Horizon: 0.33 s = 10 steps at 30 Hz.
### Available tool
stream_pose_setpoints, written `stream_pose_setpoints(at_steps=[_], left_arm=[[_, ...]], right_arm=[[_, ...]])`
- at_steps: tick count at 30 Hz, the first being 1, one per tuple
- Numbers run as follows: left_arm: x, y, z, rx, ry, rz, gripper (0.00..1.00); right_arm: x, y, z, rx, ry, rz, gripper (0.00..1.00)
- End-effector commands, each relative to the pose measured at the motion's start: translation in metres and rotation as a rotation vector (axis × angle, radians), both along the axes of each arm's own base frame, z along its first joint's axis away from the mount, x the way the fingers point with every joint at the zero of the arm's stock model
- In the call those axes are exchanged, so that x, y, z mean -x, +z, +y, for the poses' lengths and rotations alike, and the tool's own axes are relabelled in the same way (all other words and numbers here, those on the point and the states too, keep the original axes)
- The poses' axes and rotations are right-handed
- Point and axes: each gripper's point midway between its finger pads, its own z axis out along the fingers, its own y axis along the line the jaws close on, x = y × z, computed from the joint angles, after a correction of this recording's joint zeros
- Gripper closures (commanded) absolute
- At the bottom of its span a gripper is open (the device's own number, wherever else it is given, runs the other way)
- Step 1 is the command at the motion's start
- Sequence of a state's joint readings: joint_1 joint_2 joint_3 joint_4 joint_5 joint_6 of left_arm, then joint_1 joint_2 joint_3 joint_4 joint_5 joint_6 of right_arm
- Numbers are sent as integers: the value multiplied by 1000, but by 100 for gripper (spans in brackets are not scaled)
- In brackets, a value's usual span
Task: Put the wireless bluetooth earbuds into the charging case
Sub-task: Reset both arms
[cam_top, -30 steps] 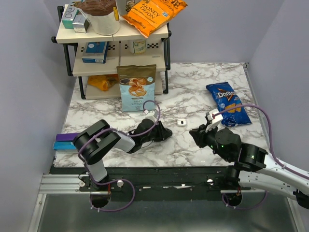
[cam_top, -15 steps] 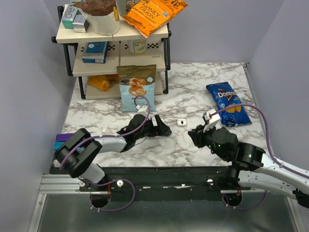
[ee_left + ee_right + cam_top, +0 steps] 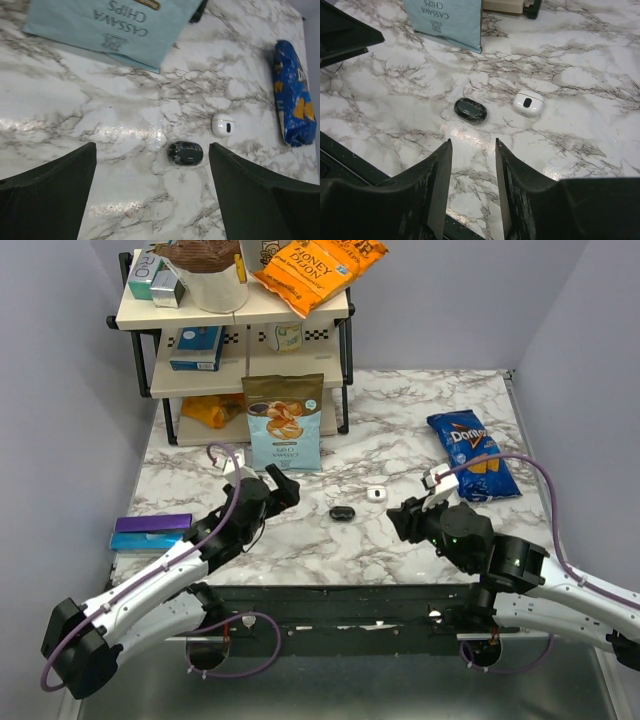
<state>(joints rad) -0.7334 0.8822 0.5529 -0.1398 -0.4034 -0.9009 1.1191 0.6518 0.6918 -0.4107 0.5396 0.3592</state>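
Marble table (image 3: 400, 430): black oval case (image 3: 342, 512) lies flat, long axis left-right

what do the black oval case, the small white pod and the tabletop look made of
Black oval case: probably hard plastic, glossy; mottled reflections on its rounded shell.
Small white pod: smooth plastic by the look, soft sheen, dark oval mark.
Tabletop: marble pattern, polished glare; real stone or laminate, cannot tell.

On the worktop (image 3: 400, 420) I count one teal snack bag (image 3: 284, 425), one blue snack bag (image 3: 472, 455) (so two bags), one black oval case (image 3: 342, 512) and one white case (image 3: 376, 494).
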Motion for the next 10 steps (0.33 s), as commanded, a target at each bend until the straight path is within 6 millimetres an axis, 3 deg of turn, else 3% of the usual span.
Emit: stream_pose_setpoints(at_steps=[1,3,10], left_arm=[[6,1,45,-20,248,60,1],[4,7,45,-26,239,43,1],[5,-1,49,-111,217,54,1]], right_arm=[[-10,3,-1,-13,-64,-15,51],[-11,2,-1,-2,-69,-10,51],[-11,0,-2,-3,-79,-4,51]])
